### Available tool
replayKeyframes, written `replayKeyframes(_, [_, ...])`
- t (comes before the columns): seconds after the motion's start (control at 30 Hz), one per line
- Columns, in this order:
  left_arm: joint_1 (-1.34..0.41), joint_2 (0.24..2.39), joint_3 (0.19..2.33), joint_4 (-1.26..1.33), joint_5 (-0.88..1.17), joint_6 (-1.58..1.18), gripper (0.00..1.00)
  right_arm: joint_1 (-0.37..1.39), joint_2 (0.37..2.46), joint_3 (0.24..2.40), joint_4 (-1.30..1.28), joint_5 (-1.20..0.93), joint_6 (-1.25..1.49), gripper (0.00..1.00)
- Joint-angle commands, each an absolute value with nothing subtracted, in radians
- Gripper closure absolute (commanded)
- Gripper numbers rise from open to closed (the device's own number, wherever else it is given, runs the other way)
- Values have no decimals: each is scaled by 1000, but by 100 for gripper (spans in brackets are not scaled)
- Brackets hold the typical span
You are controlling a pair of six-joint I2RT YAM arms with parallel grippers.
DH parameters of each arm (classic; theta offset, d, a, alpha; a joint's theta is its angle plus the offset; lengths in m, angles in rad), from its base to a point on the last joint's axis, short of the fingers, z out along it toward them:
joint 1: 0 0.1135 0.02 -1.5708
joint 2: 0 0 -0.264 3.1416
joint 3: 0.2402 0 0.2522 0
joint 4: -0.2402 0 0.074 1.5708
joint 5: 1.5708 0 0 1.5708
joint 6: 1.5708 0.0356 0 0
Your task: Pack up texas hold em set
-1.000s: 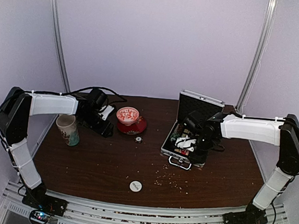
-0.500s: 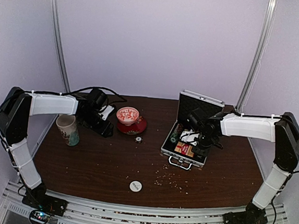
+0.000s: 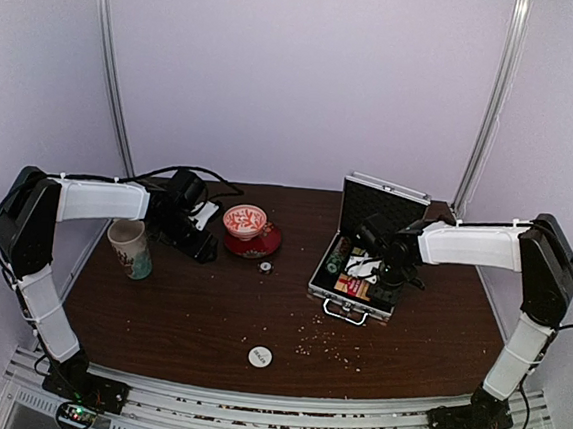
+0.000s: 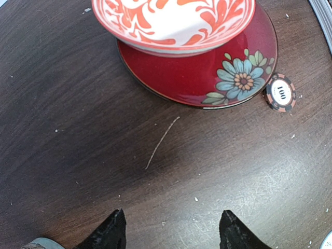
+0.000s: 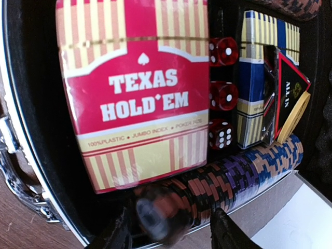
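Evidently chip-loading: the right gripper hangs over the open briefcase, jaws partly spread about a blurred chip, gripped or freed, I cannot tell. Left gripper gapes empty; next, fetch the 100 chip beside the saucer

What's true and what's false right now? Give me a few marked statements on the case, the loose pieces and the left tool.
1. The silver briefcase stands open with its lid upright. True.
2. The red Texas Hold'em card box lies outside the briefcase. False: it lies inside, beside three red dice.
3. A chip marked 100 lies on the table right beside the red saucer. True.
4. The left tool grips that chip. False: it is open and empty over bare table, apart from the chip.
5. The white disc is packed away. False: it lies on the table near the front edge.
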State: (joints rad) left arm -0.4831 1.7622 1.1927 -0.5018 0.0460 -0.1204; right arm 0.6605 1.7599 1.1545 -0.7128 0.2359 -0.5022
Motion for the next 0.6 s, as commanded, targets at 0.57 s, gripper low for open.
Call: replayKeyframes(0.57, [-474,1763,1197,-490,67,-107,37,621,1748,1203,-729,243,-477,43])
